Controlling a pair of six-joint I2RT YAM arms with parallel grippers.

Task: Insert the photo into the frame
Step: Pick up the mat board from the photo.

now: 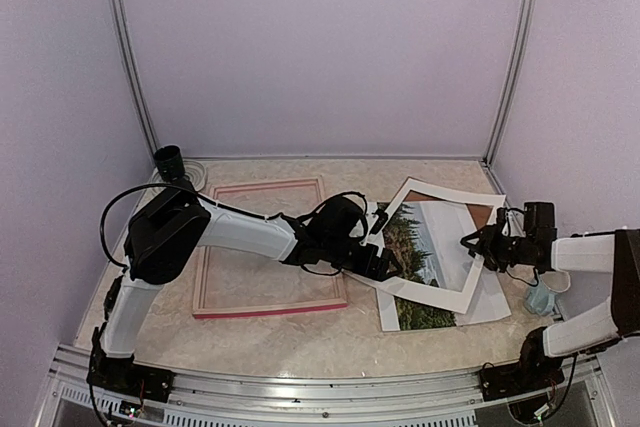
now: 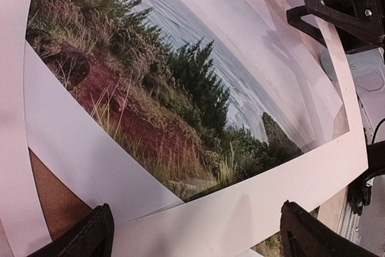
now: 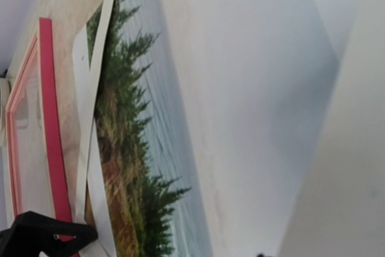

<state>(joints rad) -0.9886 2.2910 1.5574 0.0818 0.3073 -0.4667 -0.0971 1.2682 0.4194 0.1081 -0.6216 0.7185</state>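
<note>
The frame [image 1: 268,305] lies flat on the bench [image 1: 300,342], left of centre, with bare bench showing through its opening. The photo [image 1: 418,242] is not in it: it lies just right of the frame, on a brown backing board [image 1: 481,215] and under a white mat [image 1: 455,192] set askew over it. The trees and water show through the mat's opening, and a strip of the print sticks out past the mat's near border. The left arm reaches across the frame, its gripper [image 1: 385,269] at the mat's near left corner. In the left wrist view its fingers [image 2: 84,236] stand wide apart above the mat's border, holding nothing. The right gripper [image 1: 468,243] sits at the mat's right edge. In the right wrist view only one dark finger tip [image 3: 42,233] shows, beside a large pale surface close to the lens, so I cannot tell whether that gripper is pinching the mat or merely resting against it.
</note>
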